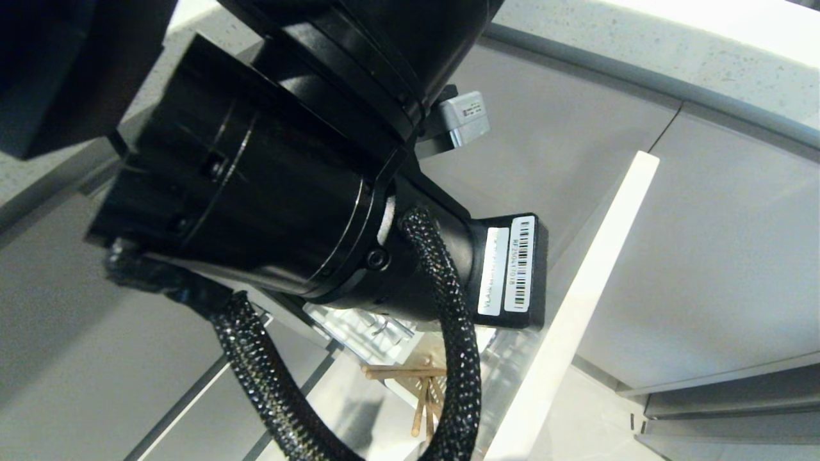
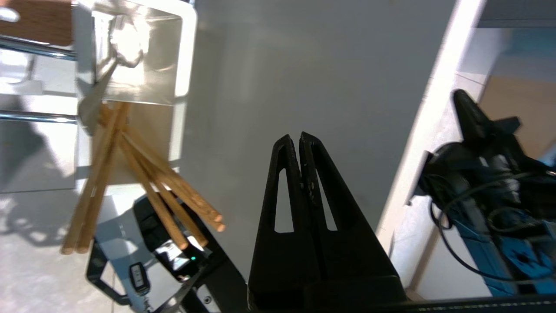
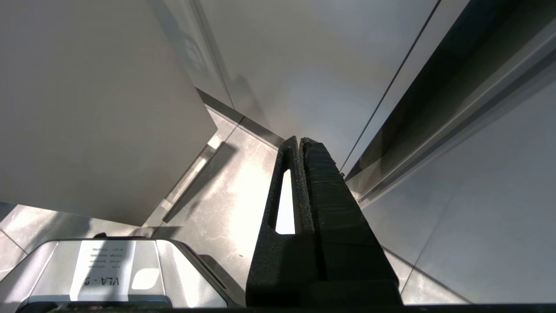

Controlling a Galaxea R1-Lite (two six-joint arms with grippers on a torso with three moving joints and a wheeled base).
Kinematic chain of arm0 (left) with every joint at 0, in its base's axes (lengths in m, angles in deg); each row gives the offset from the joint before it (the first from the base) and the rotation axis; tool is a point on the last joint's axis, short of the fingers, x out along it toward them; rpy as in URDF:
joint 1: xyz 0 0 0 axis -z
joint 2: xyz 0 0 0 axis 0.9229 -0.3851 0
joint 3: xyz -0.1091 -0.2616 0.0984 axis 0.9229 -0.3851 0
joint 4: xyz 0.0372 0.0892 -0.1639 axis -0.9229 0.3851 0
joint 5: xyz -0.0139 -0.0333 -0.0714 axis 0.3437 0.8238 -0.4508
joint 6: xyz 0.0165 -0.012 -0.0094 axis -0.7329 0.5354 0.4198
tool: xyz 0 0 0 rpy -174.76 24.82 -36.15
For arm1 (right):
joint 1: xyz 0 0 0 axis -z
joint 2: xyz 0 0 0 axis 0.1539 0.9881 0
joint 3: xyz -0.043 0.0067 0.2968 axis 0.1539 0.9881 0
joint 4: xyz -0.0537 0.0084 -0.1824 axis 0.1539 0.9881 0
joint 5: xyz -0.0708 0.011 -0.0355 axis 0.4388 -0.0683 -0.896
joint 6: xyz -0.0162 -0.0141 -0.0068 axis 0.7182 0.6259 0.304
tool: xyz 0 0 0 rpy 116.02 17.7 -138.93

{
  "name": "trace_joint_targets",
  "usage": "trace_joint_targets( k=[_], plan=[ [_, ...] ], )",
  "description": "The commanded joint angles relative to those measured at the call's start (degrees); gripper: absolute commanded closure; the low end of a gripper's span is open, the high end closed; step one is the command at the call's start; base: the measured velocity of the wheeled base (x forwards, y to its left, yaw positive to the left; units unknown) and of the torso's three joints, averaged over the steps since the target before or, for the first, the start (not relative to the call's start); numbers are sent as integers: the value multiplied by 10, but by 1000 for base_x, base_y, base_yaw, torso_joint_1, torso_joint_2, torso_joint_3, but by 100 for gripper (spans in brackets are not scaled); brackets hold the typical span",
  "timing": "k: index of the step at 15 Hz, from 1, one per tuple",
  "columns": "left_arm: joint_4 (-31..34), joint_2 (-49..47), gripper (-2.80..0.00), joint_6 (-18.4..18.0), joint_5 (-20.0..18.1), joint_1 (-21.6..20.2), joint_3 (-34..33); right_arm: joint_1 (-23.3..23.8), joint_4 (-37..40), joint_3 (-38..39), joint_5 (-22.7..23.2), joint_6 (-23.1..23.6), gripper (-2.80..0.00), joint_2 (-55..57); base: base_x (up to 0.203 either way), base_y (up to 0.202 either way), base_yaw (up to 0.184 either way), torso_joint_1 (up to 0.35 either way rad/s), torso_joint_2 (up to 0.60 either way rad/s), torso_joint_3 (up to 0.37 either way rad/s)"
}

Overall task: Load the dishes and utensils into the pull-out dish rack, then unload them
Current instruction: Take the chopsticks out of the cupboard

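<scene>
- Chopsticks (image 2: 143, 174) were the item in play: several light wooden sticks stood tips-down in the white utensil caddy (image 2: 184, 52) of the pull-out dish rack (image 2: 34, 48), upper ends fanned out over its rim.
- L gripper (image 2: 299, 139) was pressed together w/ nothing between the fingers, hanging beside the caddy but apart from the sticks, in front of the rack's pale front panel (image 2: 312, 65).
- Silver utensil (image 2: 93, 102) lay in the caddy too, handle crossing the sticks.
- Head view was mostly blocked by the L arm (image 1: 269, 186); only a bit of the sticks and the white panel edge showed below it.
- R gripper (image 3: 299, 143) was pressed together too, empty, parked low by the cabinet fronts and floor.
- Plate & bowl: not in view, can't say where.
- Judged step: utensils look loaded, so either between loading and unloading, or about to start pulling utensils out.
- Next move would need: spread the L fingers, shift over to the fanned upper ends, line up across one bunch, pinch, lift straight up so the caddy rim isn't snagged.
</scene>
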State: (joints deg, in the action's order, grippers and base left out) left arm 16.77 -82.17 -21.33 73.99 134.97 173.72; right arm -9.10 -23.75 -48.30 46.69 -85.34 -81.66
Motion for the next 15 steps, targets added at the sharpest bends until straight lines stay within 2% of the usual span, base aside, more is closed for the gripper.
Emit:
trace_joint_targets(
  k=[1, 3, 6, 7, 11, 12, 15],
  plan=[
    [4, -3, 0, 2, 17, -6, 0, 0, 0, 1, 0, 0, 0, 0, 0, 0, 0, 0, 0, 0],
    [9, -1, 0, 4, 69, -15, 0, 0, 0, 1, 0, 0, 0, 0, 0, 0, 0, 0, 0, 0],
    [87, 3, 0, 16, 127, -27, 0, 0, 1, 1, 0, 0, 0, 0, 0, 0, 0, 0, 0, 0],
    [102, 4, 0, 30, 131, -29, 0, 0, 1, 1, -1, 0, 0, 0, 0, 0, 0, 0, 0, 0],
    [152, 5, 0, 32, 127, -51, 0, 0, 0, 0, 0, 0, 0, 0, 0, 0, 0, 0, 0, 0],
    [155, 2, -280, 33, 120, -60, 0, 0, 0, 0, 0, 0, 0, 0, 0, 0, 0, 0, 0, 0],
    [195, 2, -280, 34, 85, -79, 0, 0, 0, 1, -1, 0, 0, 0, 0, 0, 0, 0, 0, 0]
  ],
)
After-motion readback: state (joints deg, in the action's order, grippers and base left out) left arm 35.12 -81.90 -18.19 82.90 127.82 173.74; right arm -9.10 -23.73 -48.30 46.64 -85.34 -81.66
